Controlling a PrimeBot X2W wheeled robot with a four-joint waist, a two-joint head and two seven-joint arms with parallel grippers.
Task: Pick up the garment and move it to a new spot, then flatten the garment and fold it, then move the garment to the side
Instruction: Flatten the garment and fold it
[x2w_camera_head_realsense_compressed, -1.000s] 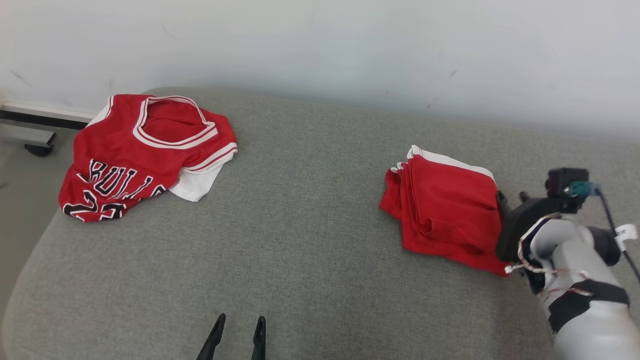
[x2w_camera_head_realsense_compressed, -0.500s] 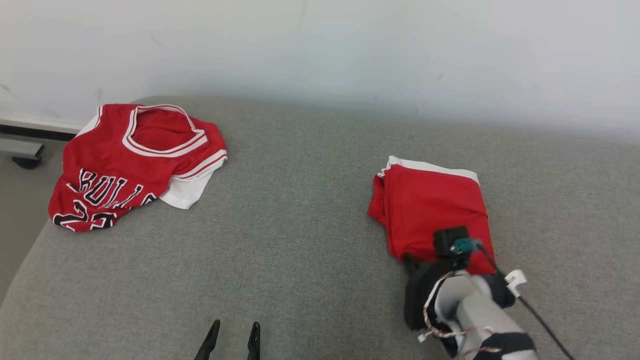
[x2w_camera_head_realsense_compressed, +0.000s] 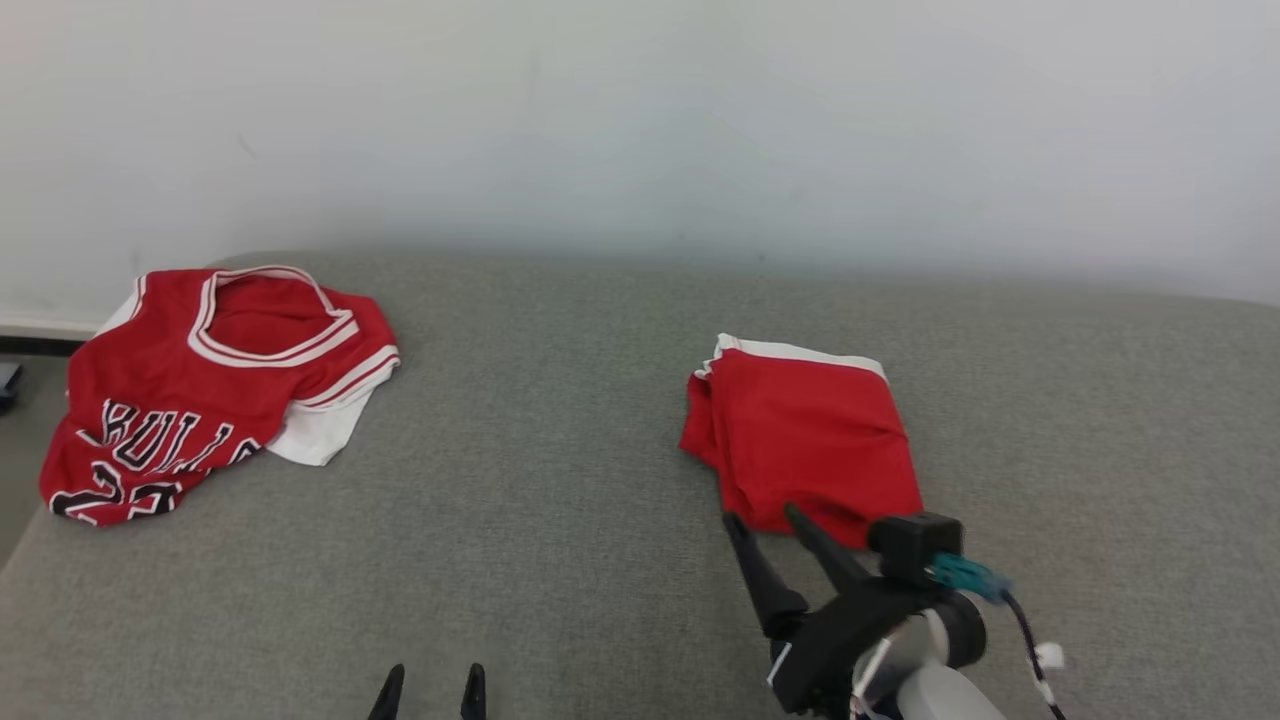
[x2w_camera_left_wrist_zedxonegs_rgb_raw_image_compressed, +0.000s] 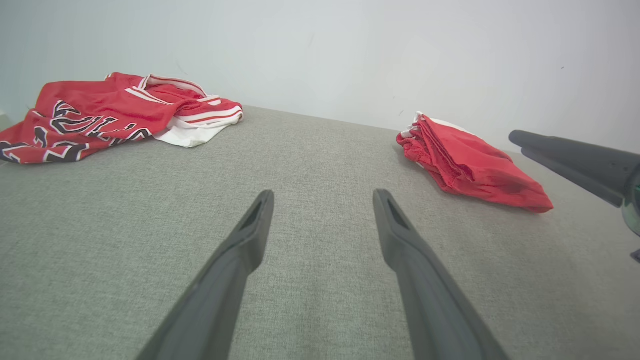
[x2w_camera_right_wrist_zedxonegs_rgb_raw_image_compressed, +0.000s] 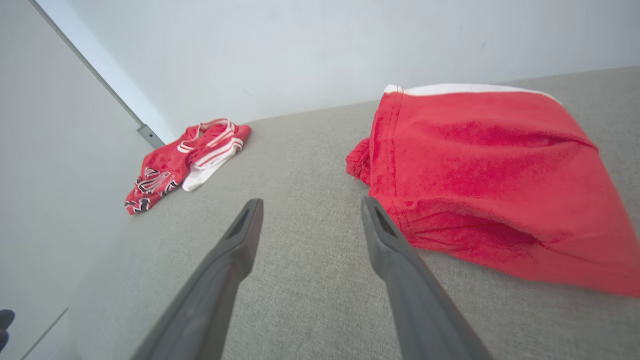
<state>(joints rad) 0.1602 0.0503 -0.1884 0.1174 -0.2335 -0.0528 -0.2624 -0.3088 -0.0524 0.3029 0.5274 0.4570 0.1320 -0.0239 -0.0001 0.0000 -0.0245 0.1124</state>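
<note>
A folded red garment (x2w_camera_head_realsense_compressed: 805, 440) with a white band along its far edge lies right of centre on the grey cushion (x2w_camera_head_realsense_compressed: 560, 520). My right gripper (x2w_camera_head_realsense_compressed: 760, 515) stands open just in front of its near edge, fingers pointing at the cloth and holding nothing. In the right wrist view the right gripper (x2w_camera_right_wrist_zedxonegs_rgb_raw_image_compressed: 311, 202) is spread, with the folded garment (x2w_camera_right_wrist_zedxonegs_rgb_raw_image_compressed: 490, 175) beside its right finger. At the bottom edge my left gripper (x2w_camera_head_realsense_compressed: 432, 672) is open and empty. The left wrist view shows the left gripper (x2w_camera_left_wrist_zedxonegs_rgb_raw_image_compressed: 324, 194) above bare cushion, the folded garment (x2w_camera_left_wrist_zedxonegs_rgb_raw_image_compressed: 470, 162) off to the right.
A crumpled red jersey (x2w_camera_head_realsense_compressed: 200, 380) with white trim and black lettering lies at the cushion's far left, near its rounded edge. A pale wall (x2w_camera_head_realsense_compressed: 640, 130) rises right behind the cushion. Bare grey fabric stretches between the two red pieces.
The head camera has shifted. My right arm has swung from the folded garment's right side round to its near edge and drawn back, fingers now apart and off the cloth. The left gripper stays open.
</note>
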